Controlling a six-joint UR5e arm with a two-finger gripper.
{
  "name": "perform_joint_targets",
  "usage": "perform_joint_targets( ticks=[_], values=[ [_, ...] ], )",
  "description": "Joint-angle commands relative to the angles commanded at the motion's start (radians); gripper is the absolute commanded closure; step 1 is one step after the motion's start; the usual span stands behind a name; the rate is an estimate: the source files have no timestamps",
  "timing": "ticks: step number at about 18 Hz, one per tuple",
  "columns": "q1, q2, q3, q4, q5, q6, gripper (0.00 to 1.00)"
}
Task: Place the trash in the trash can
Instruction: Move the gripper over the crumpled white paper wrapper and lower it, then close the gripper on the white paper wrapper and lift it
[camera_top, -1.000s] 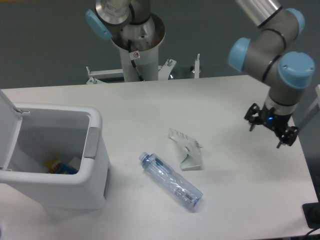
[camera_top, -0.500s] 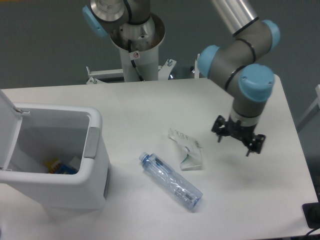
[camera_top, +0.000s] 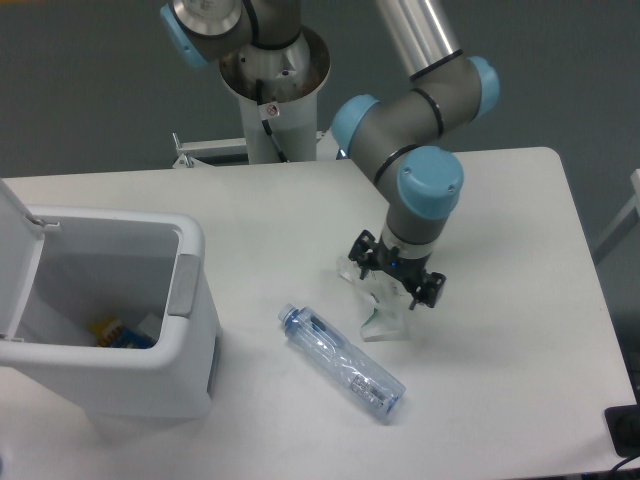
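Since the earlier frame the arm has swung leftward across the table (camera_top: 500, 200) from its right edge, and the gripper (camera_top: 397, 280) now hangs directly over the carton (camera_top: 385, 318), fingers spread apart and clamped on nothing. Carton lies flattened at mid-table, partly hidden under the gripper; contact with it cannot be told from this view. Bottle (camera_top: 342, 362) lies on its side just in front of the carton, blue neck pointing toward the trash can (camera_top: 190, 330), which stands at the left with lid up and some items already inside. Judgement: carton is light, thin and floppy, likely to buckle; best pinched across a raised folded edge. Bottle is light, crushed, slick and springy; grip across the body near the middle, not the neck.
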Motion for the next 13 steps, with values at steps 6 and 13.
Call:
perform_joint_targets(
  ticks=[6, 13],
  values=[
    [-0.028, -0.014, 0.002, 0.058, 0.012, -0.120, 0.00],
    [-0.029, -0.023, 0.002, 0.061, 0.080, -0.118, 0.96]
  ],
)
